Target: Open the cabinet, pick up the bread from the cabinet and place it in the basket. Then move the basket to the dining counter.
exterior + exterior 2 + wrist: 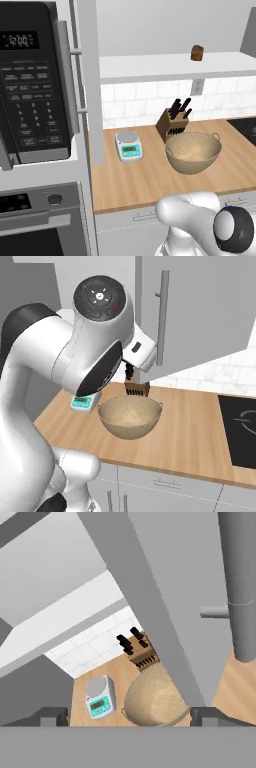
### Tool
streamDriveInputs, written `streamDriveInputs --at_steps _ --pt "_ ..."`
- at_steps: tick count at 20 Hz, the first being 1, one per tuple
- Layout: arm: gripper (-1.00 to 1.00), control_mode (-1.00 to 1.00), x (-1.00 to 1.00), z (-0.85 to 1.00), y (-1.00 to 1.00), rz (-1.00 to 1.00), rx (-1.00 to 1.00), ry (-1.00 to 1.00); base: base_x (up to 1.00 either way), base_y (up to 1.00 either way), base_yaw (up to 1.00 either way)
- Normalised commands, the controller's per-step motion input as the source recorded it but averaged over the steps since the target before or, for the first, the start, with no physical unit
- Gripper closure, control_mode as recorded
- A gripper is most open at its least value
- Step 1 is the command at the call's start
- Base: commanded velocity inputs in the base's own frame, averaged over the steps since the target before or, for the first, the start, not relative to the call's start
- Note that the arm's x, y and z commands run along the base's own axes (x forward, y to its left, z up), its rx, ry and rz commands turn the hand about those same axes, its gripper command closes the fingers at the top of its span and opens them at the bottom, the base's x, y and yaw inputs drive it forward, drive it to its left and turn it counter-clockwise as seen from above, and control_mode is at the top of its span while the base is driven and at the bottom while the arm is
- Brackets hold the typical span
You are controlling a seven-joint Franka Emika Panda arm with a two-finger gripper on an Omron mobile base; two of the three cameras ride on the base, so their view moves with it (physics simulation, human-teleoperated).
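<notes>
Cabinet door just beyond open gripper (130,716).

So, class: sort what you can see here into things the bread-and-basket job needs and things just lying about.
Needed: cabinet, door open; bread on its shelf; basket on the counter.
Lying about: kitchen scale, knife block, microwave.

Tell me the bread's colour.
Brown; the bread on the cabinet shelf shows best in left base view.

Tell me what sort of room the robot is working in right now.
A home kitchen, by the look of it: a black microwave over a built-in oven, a wood counter with a knife block and kitchen scale, and an open wall cabinet above.
</notes>
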Motion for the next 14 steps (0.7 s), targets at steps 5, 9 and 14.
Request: streamDriveInputs --at_steps 5,9,14 --pt "-1.00 -1.00 0.61 -0.25 0.96 -0.26 0.03 -0.11 0.00 0.00 0.00" --pt "-1.00 -1.00 0.96 -0.36 0.66 -0.35 0.06 -0.27 0.00 0.00 0.00" --pt "-1.00 -1.00 0.49 0.30 0.28 -0.50 0.06 -0.18 0.00 0.00 0.00"
